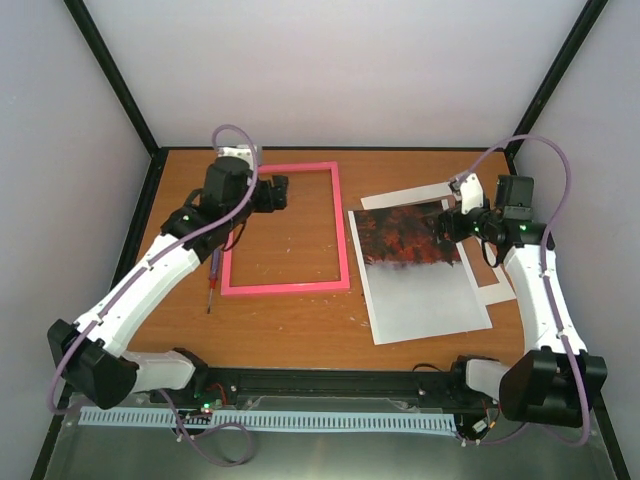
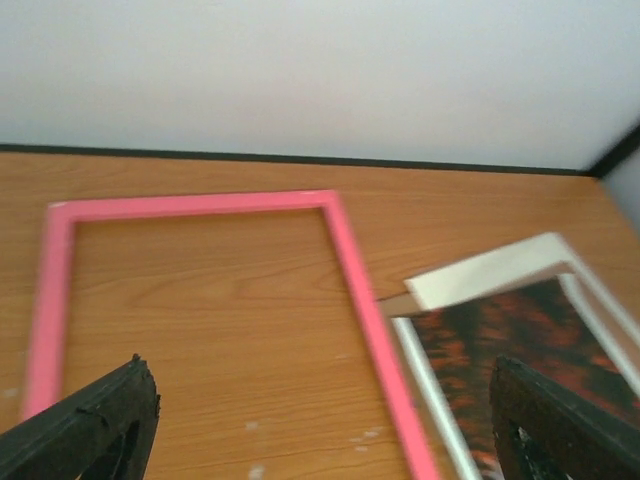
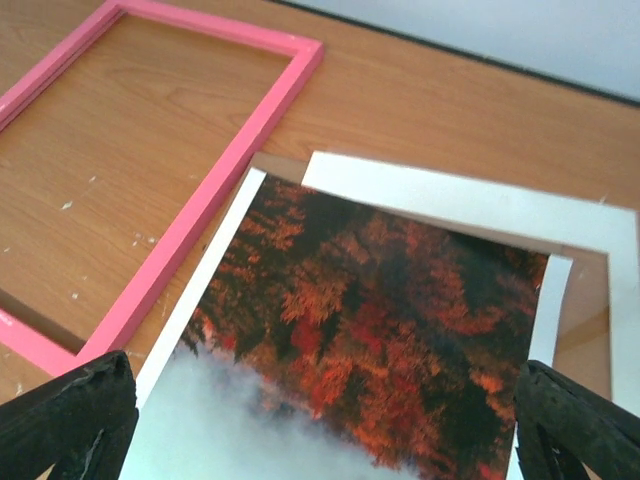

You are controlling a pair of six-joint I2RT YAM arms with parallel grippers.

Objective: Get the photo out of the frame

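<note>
Beside frame (image 1: 341,232), photo (image 1: 422,292) seemingly flat, long axis rearward, red end far.

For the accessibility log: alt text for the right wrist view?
The red-and-black photo lies flat on the wooden table, out of the empty pink frame beside it, overlapping a white mat sheet. The right claw hangs open above it.
</note>
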